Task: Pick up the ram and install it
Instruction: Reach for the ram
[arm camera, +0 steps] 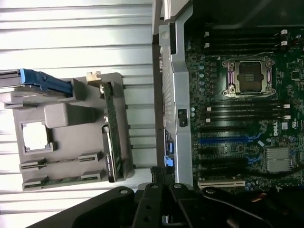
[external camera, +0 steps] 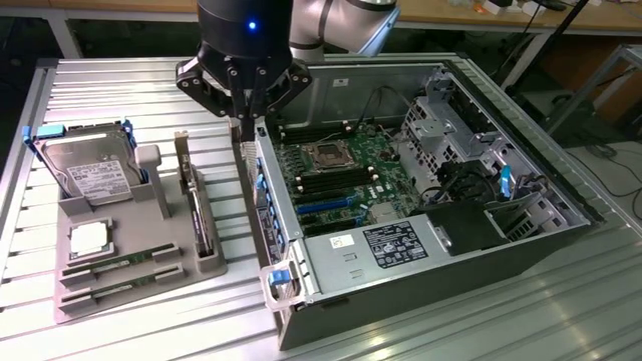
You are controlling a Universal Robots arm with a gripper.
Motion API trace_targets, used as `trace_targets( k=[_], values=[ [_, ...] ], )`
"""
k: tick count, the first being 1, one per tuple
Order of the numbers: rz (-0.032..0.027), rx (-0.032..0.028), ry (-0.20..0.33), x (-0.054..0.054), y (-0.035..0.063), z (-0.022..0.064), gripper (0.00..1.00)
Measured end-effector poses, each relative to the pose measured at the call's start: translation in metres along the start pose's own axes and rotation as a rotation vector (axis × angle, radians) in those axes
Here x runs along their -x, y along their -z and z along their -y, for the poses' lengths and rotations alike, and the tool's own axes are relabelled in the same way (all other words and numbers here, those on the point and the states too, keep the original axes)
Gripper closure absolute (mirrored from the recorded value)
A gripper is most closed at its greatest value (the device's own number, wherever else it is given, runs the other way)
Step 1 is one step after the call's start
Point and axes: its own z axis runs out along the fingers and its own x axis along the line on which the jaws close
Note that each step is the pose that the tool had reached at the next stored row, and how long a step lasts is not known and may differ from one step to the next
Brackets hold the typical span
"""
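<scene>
A: Much done so far?
B: Nothing, judging by the layout. Can see the ram (external camera: 119, 265) standing on its long edge in the grey tray (external camera: 165, 226), lower left of the exterior view, with a second stick (external camera: 113, 290) just beside. Can see bare black memory slots (external camera: 319, 180) inside the case (external camera: 422, 293).
A: And the gripper (external camera: 246, 143)?
B: Hangs at upper middle, over the case's edge, well apart from the tray. Jaws pressed together, gripping nothing.
A: Look of the ram?
B: Long, narrow, thin. Green, with small markings along its length, too fine to make out. Ends tucked into grey holders.
A: Left to do?
B: Everything, seemingly: neither picked up nor installed yet.
</scene>
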Motion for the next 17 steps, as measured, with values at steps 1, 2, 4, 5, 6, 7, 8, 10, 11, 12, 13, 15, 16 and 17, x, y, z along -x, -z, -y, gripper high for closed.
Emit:
trace_targets(
  k=[1, 2, 4, 5, 6, 7, 8, 10, 11, 12, 13, 15, 16, 17],
  values=[
    [0.0, 0.0, 0.002, -0.003, 0.0002, 0.0032, 0.89],
    [-0.0001, 0.0, 0.003, -0.006, 0.0005, 0.0057, 0.89],
    [0.0001, 0.0002, 0.005, -0.013, 0.0008, 0.0115, 0.89],
    [0.0001, 0.0002, 0.006, -0.015, 0.001, 0.0132, 0.89],
    [0.0, 0.0002, 0.007, -0.017, 0.0011, 0.0147, 0.89],
    [0.0, 0.0002, 0.007, -0.019, 0.0013, 0.0162, 0.89],
    [0.0001, 0.0002, 0.008, -0.021, 0.0014, 0.0176, 0.89],
    [0.0002, 0.0004, 0.008, -0.026, 0.0016, 0.0203, 0.89],
    [0.0002, 0.0003, 0.009, -0.031, 0.0018, 0.0223, 0.89],
    [0.0004, 0.0002, 0.009, -0.038, 0.0021, 0.0238, 0.89],
    [0.0008, 0.0003, 0.009, -0.046, 0.0023, 0.0253, 0.89],
    [0.0009, 0.0003, 0.009, -0.053, 0.0027, 0.0267, 0.89],
    [0.0012, 0.0004, 0.009, -0.06, 0.0028, 0.0281, 0.89],
    [0.0014, 0.0003, 0.009, -0.067, 0.0031, 0.0295, 0.89]
  ],
)
